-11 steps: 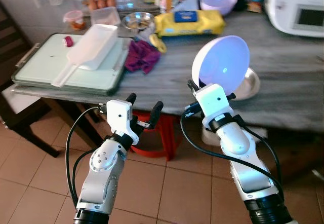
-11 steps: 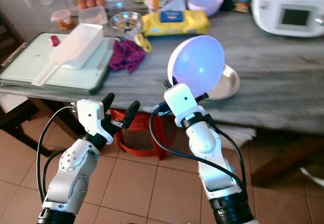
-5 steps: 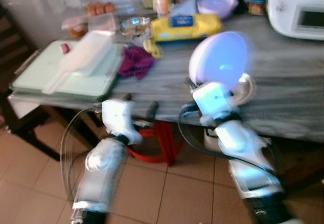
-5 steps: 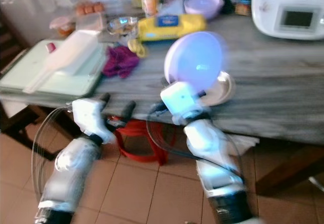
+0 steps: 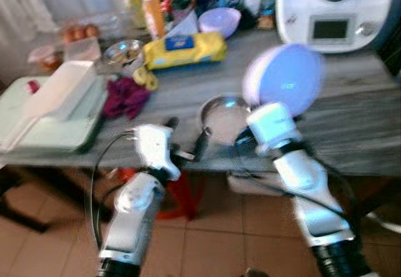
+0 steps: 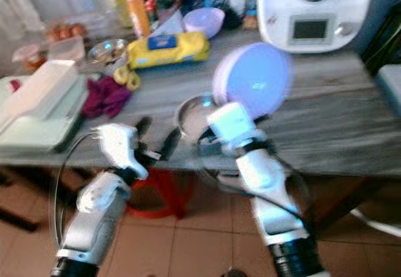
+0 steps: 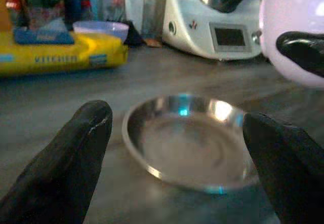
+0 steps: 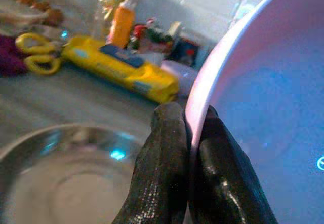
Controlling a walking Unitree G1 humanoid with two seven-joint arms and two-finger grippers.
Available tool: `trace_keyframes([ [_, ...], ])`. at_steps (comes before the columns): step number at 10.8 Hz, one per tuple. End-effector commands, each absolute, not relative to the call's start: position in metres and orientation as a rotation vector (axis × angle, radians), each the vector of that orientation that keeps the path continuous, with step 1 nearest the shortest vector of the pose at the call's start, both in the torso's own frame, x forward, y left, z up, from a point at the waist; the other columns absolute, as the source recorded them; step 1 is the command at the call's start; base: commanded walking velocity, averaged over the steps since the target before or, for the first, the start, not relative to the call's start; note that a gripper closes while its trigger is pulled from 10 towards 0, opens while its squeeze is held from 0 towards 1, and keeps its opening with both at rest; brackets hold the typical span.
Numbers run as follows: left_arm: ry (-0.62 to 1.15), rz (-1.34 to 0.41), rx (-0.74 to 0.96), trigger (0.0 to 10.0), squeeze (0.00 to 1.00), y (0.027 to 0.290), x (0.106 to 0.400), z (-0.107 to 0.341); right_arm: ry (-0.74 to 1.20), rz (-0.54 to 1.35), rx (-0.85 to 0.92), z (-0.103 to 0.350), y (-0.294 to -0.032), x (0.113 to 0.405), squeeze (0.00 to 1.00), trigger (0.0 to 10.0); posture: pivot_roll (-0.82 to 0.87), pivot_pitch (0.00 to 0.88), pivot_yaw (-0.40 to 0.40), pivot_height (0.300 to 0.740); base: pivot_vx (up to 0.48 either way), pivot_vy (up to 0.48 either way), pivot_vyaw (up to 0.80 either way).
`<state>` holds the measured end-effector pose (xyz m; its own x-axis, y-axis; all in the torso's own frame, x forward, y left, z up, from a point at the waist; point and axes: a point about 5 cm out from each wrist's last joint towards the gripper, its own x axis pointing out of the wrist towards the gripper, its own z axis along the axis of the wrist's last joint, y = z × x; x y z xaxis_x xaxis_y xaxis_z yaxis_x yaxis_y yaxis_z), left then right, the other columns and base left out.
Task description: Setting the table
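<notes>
Grey wood-grain tabletop point(image 5: 351, 117) is seen across the head views, above a reddish tiled floor point(image 5: 207, 252); both head views are blurred. The right pincer point(image 8: 188, 133) is clamped on the rim of a pale lilac bowl point(image 5: 283, 79), which is held upright, on edge, above the near part of the tabletop. Just beside it, a shallow steel dish point(image 5: 222, 115) lies flat on the tabletop. The left pincer point(image 5: 186, 140) is held before the tabletop's near edge, its two black fingers point(image 7: 86, 133) spread apart with nothing between them.

Between those fingers, the left wrist view gives the steel dish sharply, with a yellow packet point(image 7: 61, 54), a lilac bowl point(image 7: 101, 29) and a white kitchen machine point(image 7: 212, 16) behind it; one right fingertip on the held bowl's edge is also caught there. The right wrist view shows how the rim is pinched between the two fingers, and yellow scissors point(image 8: 38, 51) and an orange bottle point(image 8: 121, 26) beyond.

Farther left in the head views, a purple cloth point(image 5: 125, 96), a pale green tray point(image 5: 56, 133) bearing a white container point(image 5: 56, 89), and a small steel bowl point(image 5: 123, 50) are made out. The back row of bottles and jars is too blurred to identify. The held bowl is cut off at the edge of the right wrist view.
</notes>
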<state>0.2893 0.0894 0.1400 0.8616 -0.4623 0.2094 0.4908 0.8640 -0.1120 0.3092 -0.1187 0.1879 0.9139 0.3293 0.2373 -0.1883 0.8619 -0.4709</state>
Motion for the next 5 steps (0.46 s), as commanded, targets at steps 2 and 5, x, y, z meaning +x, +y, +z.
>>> trace_keyframes([
  [2,-0.193,-0.455,-0.149,10.0,0.00,0.105,0.290,0.140,-0.352,0.315,-0.447,0.193,-0.107,0.307,0.00,10.0,-0.15,0.143,0.099,0.740,0.129,0.000,0.00],
  [5,-0.217,-0.348,-0.086,10.0,0.00,0.121,0.290,0.143,-0.352,0.360,-0.469,0.193,-0.105,0.306,0.00,10.0,-0.14,0.152,0.090,0.740,0.000,0.000,0.00],
])
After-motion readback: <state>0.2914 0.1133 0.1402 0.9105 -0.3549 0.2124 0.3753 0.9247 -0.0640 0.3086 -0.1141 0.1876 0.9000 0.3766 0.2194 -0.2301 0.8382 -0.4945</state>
